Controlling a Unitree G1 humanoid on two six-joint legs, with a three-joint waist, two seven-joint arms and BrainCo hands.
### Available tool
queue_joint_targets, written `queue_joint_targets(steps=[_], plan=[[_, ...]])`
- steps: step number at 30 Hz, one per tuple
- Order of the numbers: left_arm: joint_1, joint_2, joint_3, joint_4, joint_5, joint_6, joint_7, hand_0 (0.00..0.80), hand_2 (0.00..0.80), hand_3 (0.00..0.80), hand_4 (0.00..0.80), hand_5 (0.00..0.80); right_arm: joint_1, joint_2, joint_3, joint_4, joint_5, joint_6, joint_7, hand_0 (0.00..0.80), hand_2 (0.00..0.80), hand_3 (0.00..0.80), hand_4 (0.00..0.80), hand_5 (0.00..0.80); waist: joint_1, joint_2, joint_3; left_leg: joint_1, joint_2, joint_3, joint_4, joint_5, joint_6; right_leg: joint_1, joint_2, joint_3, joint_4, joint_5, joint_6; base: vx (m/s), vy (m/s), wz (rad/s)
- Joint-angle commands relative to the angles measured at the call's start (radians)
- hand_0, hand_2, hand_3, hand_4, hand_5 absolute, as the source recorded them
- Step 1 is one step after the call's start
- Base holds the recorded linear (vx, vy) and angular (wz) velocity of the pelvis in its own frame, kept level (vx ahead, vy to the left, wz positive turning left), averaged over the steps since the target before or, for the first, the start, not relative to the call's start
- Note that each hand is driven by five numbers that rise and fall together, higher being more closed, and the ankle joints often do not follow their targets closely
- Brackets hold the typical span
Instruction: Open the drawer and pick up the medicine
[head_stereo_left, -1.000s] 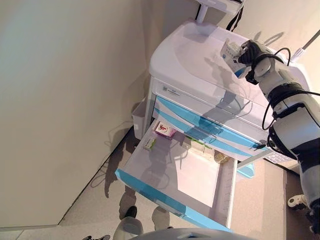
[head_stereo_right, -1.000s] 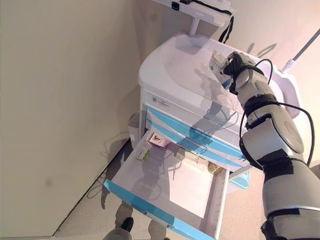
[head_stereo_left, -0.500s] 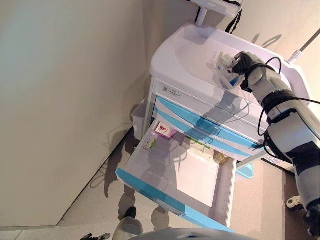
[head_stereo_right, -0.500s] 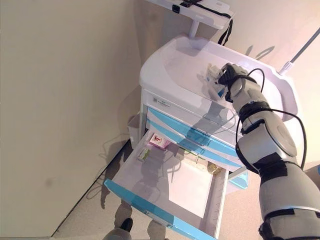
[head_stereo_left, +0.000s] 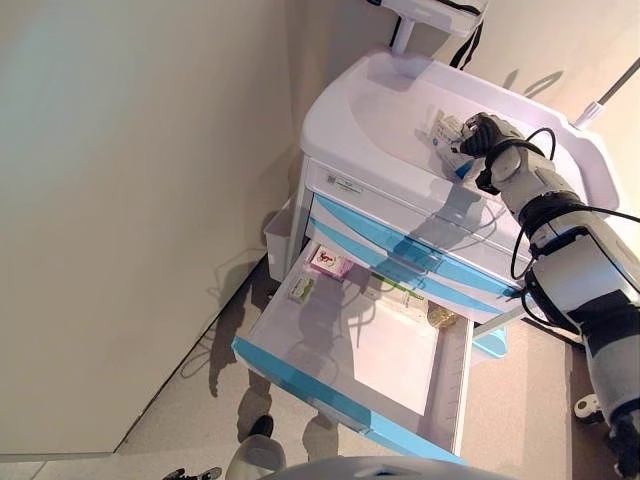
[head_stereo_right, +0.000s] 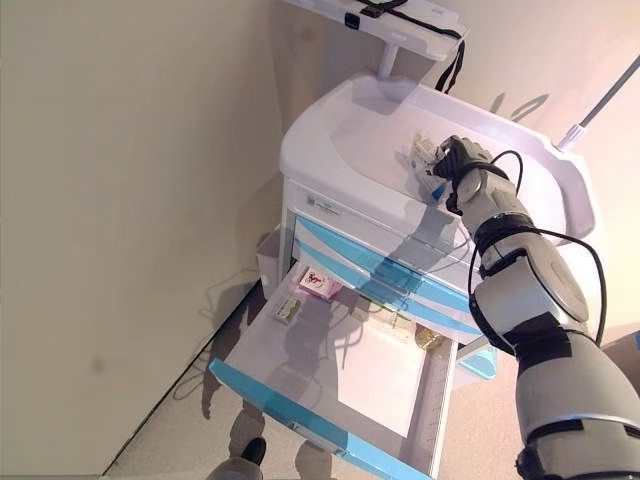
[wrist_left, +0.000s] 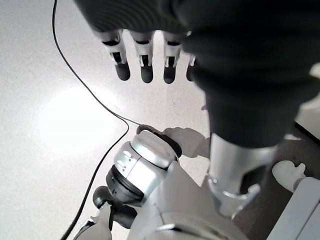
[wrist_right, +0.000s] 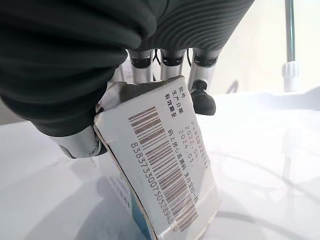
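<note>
A medicine box (wrist_right: 165, 165) is pinched in the right hand (head_stereo_left: 484, 133) above the cart's worktop (head_stereo_left: 380, 120) (drawer (head_stereo_left: 350, 370) open below), seemingly for setting down.

The right hand (head_stereo_left: 478, 137) reaches out at upper right, its arm stretched forward, fingers (wrist_right: 202, 97) and thumb clamped. The left hand (wrist_left: 150, 60) hangs with straight fingers.
</note>
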Motion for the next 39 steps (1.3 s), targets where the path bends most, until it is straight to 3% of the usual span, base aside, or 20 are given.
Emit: queue_joint_targets(steps=[1,2,3,4,12,27,32,39], plan=[[-0.036,-0.014,-0.016,0.042,0.018,-0.011,0.0,0.0,0.0,0.0,0.0,0.0,0.035,0.001,0.033,0.012,-0.028,-0.016,0.004,0.8,0.8,0.8,0.8,0.8,0.014,0.018,0.032,0.01,-0.013,0.017,-0.064,0.008,0.013,-0.023,-0.007,-0.028,0.027,0.027,0.052,0.0,0.0,0.0],[-0.035,-0.014,-0.016,0.042,0.018,-0.011,0.0,0.0,0.0,0.0,0.0,0.0,0.035,0.001,0.033,0.012,-0.028,-0.016,0.004,0.8,0.8,0.8,0.8,0.8,0.014,0.018,0.032,0.01,-0.013,0.017,-0.064,0.008,0.013,-0.023,-0.007,-0.028,0.027,0.027,0.052,0.0,0.0,0.0],[-0.035,-0.013,-0.017,0.046,0.021,-0.012,0.0,0.0,0.0,0.0,0.0,0.0,0.041,0.004,0.025,0.016,-0.026,-0.018,-0.001,0.618,0.618,0.618,0.618,0.618,0.015,0.02,0.033,0.01,-0.014,0.016,-0.064,0.007,0.014,-0.024,-0.008,-0.028,0.027,0.027,0.052,0.0,0.0,0.0],[-0.036,-0.013,-0.015,0.05,0.023,-0.012,0.002,0.0,0.0,0.0,0.0,0.0,0.039,0.002,0.021,0.014,-0.024,-0.018,-0.005,0.0,0.0,0.0,0.0,0.0,0.014,0.02,0.032,0.01,-0.014,0.016,-0.064,0.007,0.014,-0.023,-0.008,-0.028,0.026,0.027,0.052,0.0,0.0,0.0],[-0.036,-0.016,-0.011,0.049,0.021,-0.015,0.013,0.0,0.0,0.0,0.0,0.0,0.011,-0.033,-0.016,-0.039,0.044,-0.033,-0.047,0.0,0.0,0.0,0.0,0.0,0.004,0.021,0.027,0.021,-0.015,0.027,-0.064,0.001,0.015,-0.018,-0.008,-0.023,0.029,0.026,0.053,0.0,0.0,0.0],[-0.031,-0.015,0.015,0.055,0.026,-0.019,0.035,0.0,0.0,0.0,0.0,0.0,-0.057,-0.209,-0.083,-0.241,0.127,-0.047,-0.167,0.0,0.0,0.0,0.0,0.0,-0.033,0.026,0.005,0.051,-0.006,0.06,-0.064,-0.016,0.015,-0.002,-0.005,0.006,0.029,0.022,0.054,0.003,0.0,-0.04],[-0.023,-0.018,0.031,0.056,0.036,-0.014,0.035,0.0,0.0,0.0,0.0,0.0,-0.001,-0.293,-0.182,-0.422,0.176,-0.058,-0.221,0.0,0.0,0.0,0.0,0.0,-0.051,0.038,-0.006,0.069,-0.004,0.073,-0.064,-0.025,0.016,0.007,-0.003,0.018,0.031,0.016,0.054,0.017,0.003,-0.13],[-0.015,-0.042,0.044,0.05,0.067,-0.004,0.036,0.0,0.0,0.0,0.0,0.0,0.246,-0.35,-0.466,-0.685,0.35,-0.147,-0.308,0.0,0.0,0.0,0.0,0.0,-0.09,0.081,-0.025,0.105,-0.005,0.112,-0.064,-0.041,0.019,0.027,-0.005,0.046,0.031,0.011,0.056,0.005,0.012,-0.14]])
